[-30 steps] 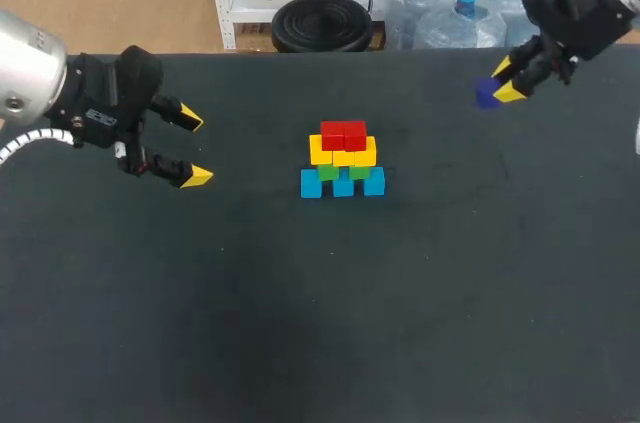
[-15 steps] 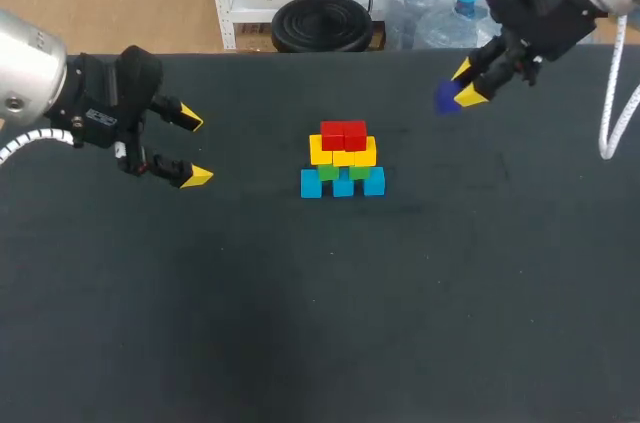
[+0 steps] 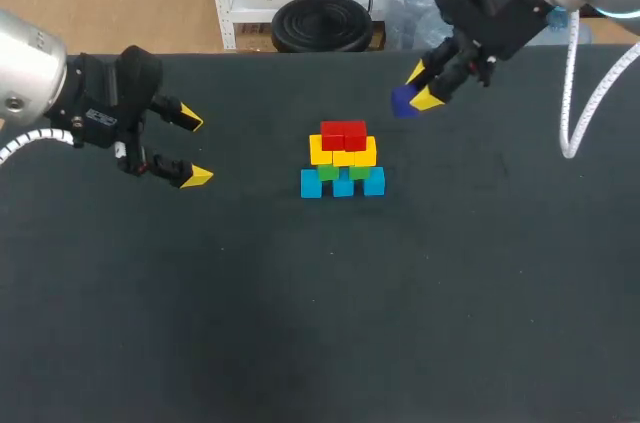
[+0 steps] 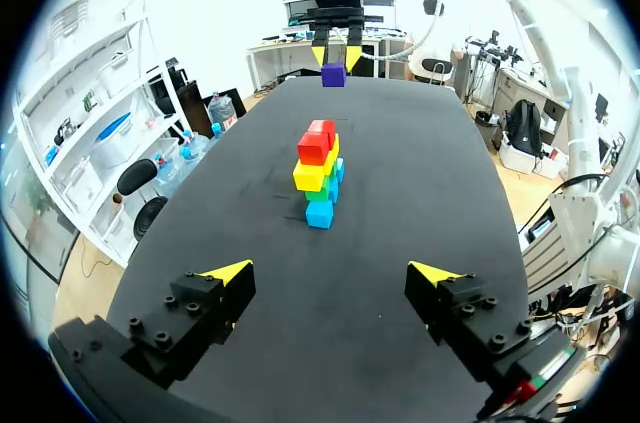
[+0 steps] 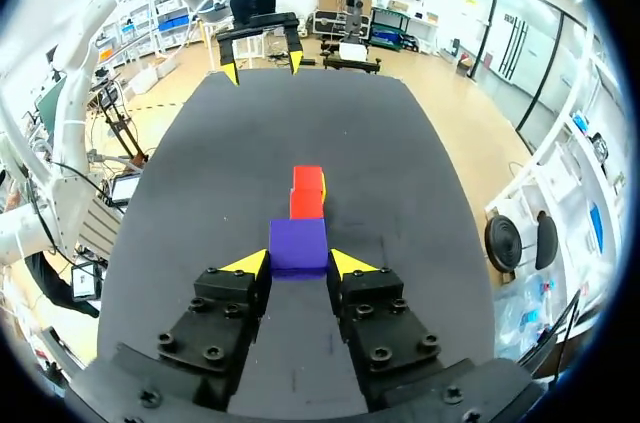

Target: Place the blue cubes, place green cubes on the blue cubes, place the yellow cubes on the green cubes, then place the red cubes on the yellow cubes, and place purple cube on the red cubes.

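Dark matte tabletop point(image 3: 330, 323) spans scene. Directly on it: three blue cubes point(image 3: 343, 184), close-set row running left to right, slightly far of centre. Stacked cubes point(image 3: 343, 148) rest on blue row, clear of tabletop.

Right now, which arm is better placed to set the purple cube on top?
Right. The right pincer holds the purple cube close to the red cubes; the left pincer is open, empty, farther off.
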Robot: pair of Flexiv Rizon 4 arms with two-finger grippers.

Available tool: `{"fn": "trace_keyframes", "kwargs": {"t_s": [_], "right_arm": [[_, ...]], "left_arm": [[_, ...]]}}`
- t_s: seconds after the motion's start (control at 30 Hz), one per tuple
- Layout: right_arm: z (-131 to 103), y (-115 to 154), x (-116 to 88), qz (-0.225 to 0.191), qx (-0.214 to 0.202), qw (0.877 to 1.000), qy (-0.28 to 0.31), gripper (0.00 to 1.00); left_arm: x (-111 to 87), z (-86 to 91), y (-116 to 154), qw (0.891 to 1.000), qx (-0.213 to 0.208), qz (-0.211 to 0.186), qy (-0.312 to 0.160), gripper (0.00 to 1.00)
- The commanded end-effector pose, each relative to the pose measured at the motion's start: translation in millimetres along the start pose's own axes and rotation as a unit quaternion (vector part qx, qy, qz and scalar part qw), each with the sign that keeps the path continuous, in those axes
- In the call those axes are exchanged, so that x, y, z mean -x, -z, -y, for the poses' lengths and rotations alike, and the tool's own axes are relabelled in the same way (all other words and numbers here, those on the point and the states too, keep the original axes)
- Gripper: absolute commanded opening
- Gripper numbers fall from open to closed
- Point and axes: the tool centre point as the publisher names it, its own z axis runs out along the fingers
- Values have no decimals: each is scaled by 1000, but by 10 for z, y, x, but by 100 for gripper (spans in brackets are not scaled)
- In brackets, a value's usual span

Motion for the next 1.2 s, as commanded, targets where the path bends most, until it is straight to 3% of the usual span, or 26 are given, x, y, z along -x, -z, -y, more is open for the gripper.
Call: {"fn": "trace_keyframes", "kwargs": {"t_s": [0.03, 0.53, 1.2], "right_arm": [[18, -141, 72, -4, -1, 1000, 2, 0], [131, -393, 311, 3, -12, 1000, -8, 0], [106, -560, 393, 6, -5, 1000, -11, 0]], "left_arm": [[-19, 4, 3, 1000, 1, 4, -2, 100], [-19, 4, 3, 1000, 1, 4, -2, 100], [-19, 4, 3, 1000, 1, 4, -2, 100]]}}
